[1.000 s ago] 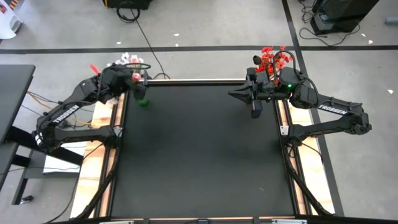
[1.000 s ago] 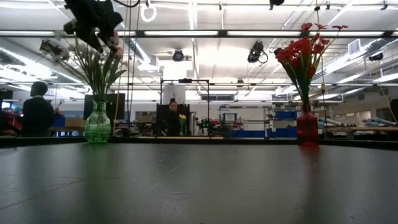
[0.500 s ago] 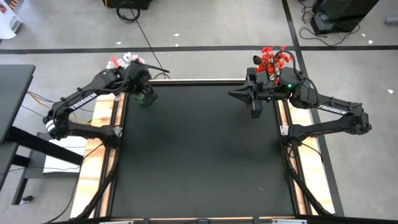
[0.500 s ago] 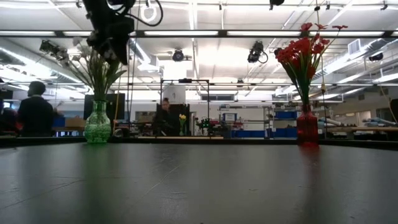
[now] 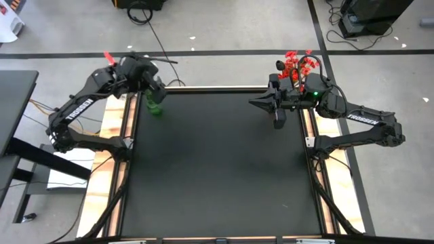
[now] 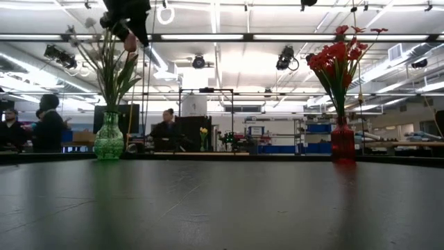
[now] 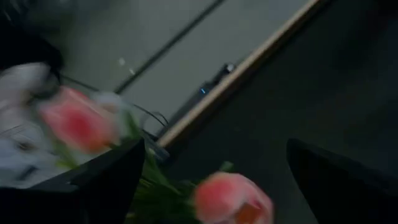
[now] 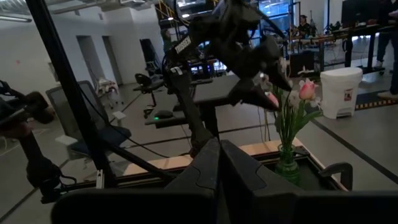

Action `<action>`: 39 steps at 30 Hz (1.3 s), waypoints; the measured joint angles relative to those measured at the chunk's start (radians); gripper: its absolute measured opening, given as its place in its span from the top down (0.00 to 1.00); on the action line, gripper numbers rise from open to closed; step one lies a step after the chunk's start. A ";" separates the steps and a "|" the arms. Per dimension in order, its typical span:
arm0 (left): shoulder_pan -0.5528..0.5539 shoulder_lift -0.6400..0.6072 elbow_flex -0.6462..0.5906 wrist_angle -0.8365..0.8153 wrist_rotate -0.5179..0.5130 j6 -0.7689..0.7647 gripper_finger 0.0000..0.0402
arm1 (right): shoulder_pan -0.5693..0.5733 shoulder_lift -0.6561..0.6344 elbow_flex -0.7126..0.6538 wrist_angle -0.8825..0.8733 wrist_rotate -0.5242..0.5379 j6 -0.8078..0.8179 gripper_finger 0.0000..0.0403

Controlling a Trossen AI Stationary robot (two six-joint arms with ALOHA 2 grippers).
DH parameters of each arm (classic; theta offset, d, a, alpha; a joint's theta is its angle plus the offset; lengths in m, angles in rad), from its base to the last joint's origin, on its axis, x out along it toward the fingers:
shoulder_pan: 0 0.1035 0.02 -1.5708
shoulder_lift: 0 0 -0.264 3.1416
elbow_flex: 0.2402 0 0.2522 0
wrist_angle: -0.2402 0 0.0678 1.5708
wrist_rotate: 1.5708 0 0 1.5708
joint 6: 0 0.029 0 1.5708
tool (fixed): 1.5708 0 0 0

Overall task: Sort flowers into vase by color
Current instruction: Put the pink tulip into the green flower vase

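High view: my left gripper (image 5: 154, 80), jaws wide apart and empty, sits at upper left above the green glass vase (image 6: 109, 144) of pink-white buds (image 8: 307, 89). At upper right my right gripper (image 5: 277, 119), jaws closed on nothing, waits beside the red-bloom bunch (image 6: 340, 55) in the red glass vase (image 6: 343, 142) on the black bench (image 5: 217, 169).

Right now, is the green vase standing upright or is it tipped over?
Upright. In the low view the green vase stands on its base at the table's far edge, its flowers rising from the neck. The left gripper hangs above them.
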 joint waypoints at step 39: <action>0.013 0.034 -0.072 -0.004 0.017 -0.355 0.77 | 0.000 0.000 0.000 0.000 0.000 0.000 0.94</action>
